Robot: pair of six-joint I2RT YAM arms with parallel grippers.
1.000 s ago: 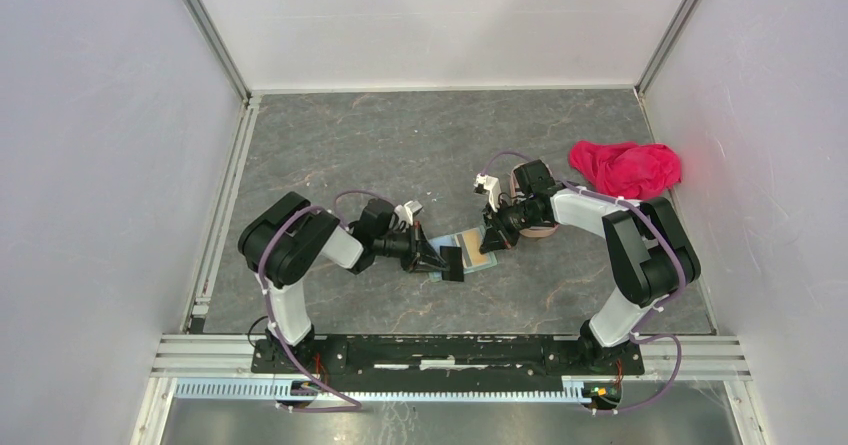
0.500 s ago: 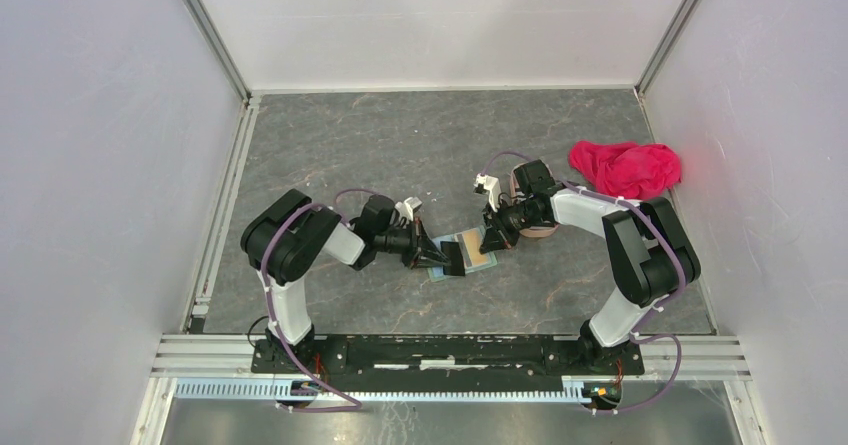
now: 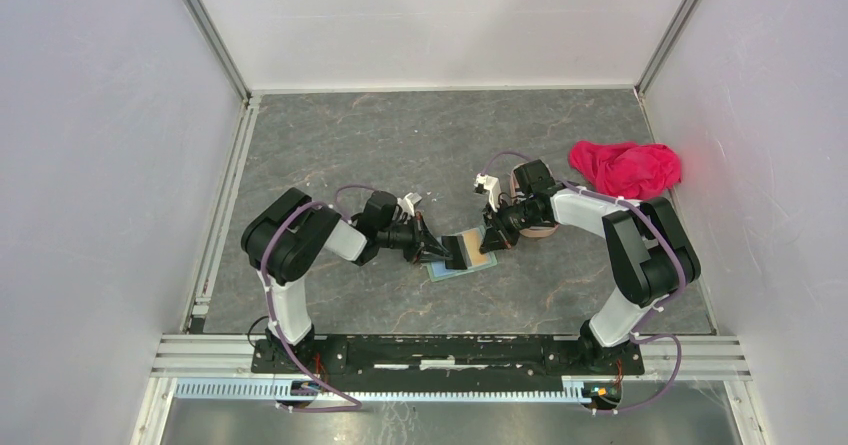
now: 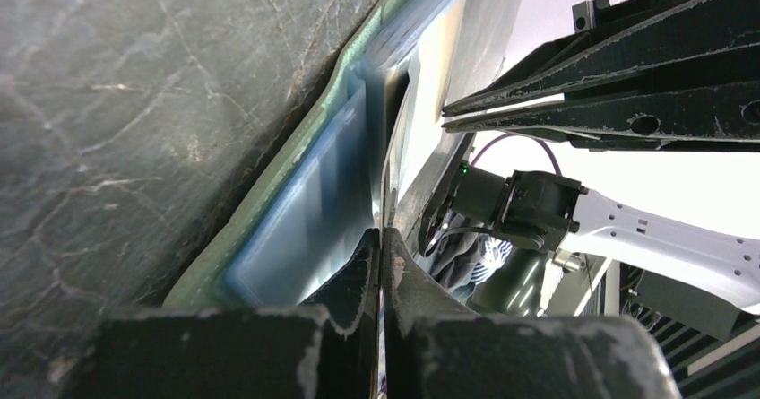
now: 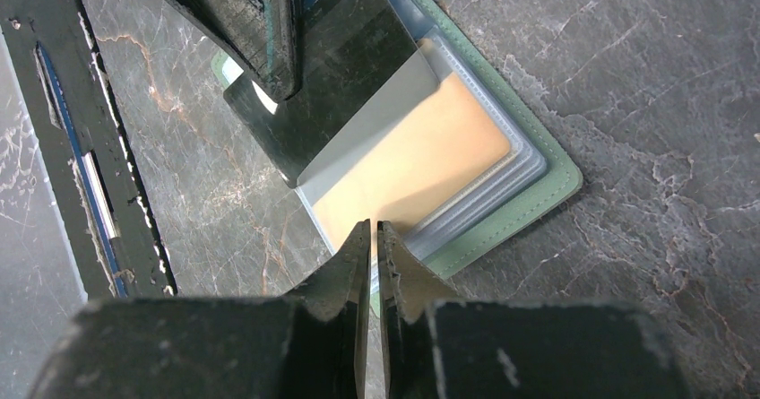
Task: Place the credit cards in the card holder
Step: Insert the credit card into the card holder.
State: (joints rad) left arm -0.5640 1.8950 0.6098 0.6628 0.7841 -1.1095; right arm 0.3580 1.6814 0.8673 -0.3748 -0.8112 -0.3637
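Since a second ago the left arm has swung up and to the right. Its dark card [image 5: 345,94] sat at the lower left corner of the card holder [image 5: 529,211] and now lies tilted across the holder's left half. The right arm has not moved.

The left pincer [image 4: 381,242] is clamped tight on the thin edge of that card. The right pincer [image 5: 374,238] is closed to a slit on the near edge of the holder's clear pocket.

The holder lies open on the grey counter [image 3: 400,145], in the centre of the overhead frame between the two pincers.

Count:
- two arms
- one holder
- two cards in sight: the dark one, and a yellow-orange card [image 5: 421,161] already inside a pocket
- one red cloth [image 3: 625,168] at the upper right, well apart

The overhead view alone shows the cloth and both arms whole. Only the right wrist view shows the yellow-orange card clearly, along with the stacked clear sleeves and the green rim. The left wrist view sees the holder edge-on, with its pale blue pockets fanned up and the dark card's edge running toward them.
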